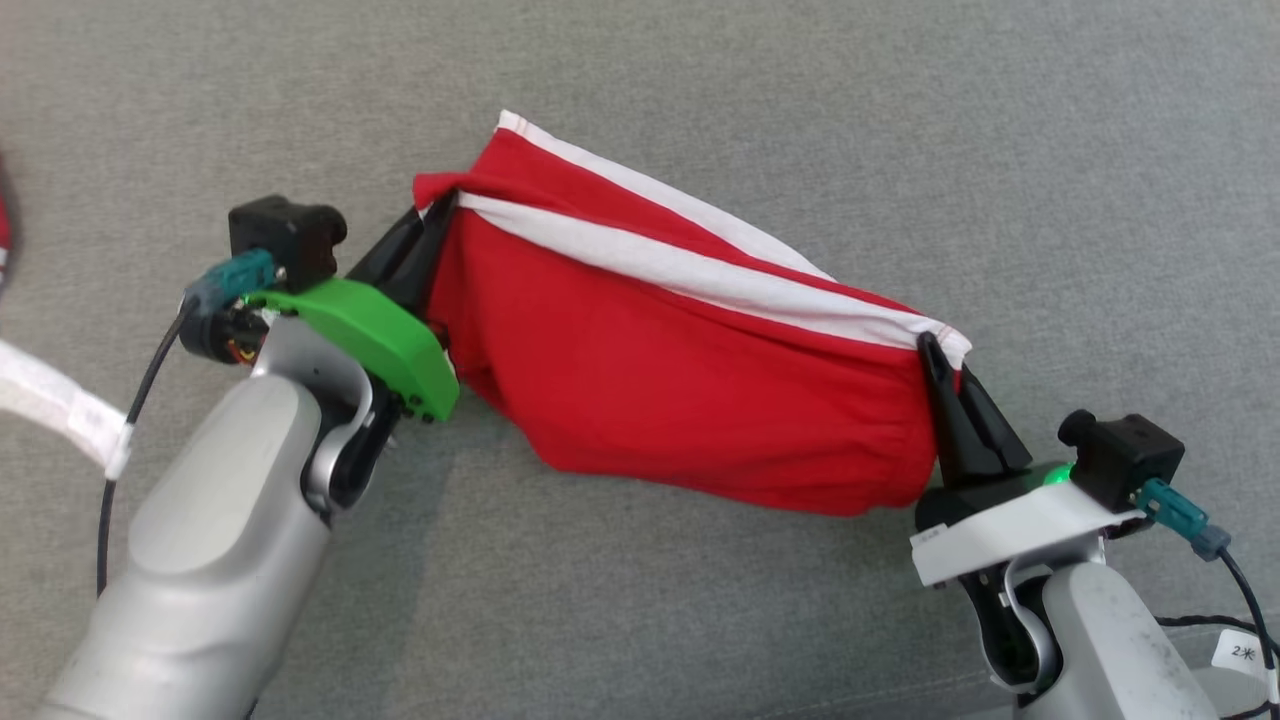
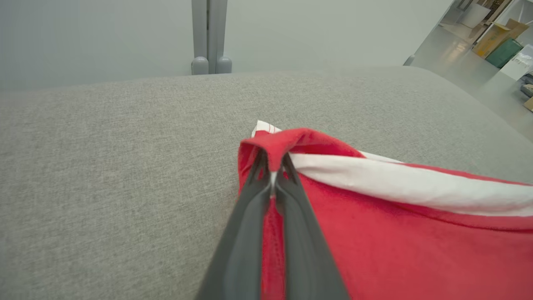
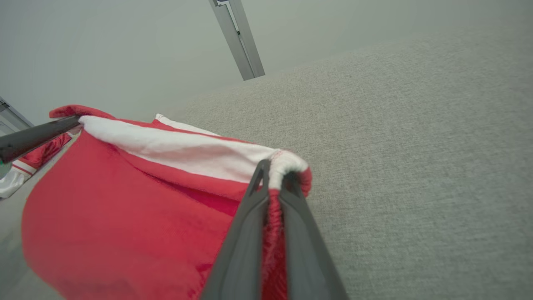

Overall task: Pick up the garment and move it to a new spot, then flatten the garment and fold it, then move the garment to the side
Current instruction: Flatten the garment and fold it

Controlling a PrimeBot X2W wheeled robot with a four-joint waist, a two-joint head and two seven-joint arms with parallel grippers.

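The garment (image 1: 680, 380) is red with white bands and hangs stretched between my two grippers above the grey fabric surface (image 1: 700, 120). My left gripper (image 1: 440, 208) is shut on its upper left corner; in the left wrist view the fingers (image 2: 272, 177) pinch a red fold of the garment (image 2: 395, 233). My right gripper (image 1: 935, 350) is shut on the right end at the white hem. In the right wrist view the dark fingers (image 3: 272, 175) clamp the bunched hem of the garment (image 3: 125, 208), and the left gripper's finger (image 3: 37, 135) shows at the far left.
Another red and white cloth (image 3: 25, 164) lies at the left edge of the right wrist view. A white strap (image 1: 60, 405) and a dark cable (image 1: 130, 420) run by my left forearm. A grey post (image 2: 209, 37) stands beyond the surface's far edge.
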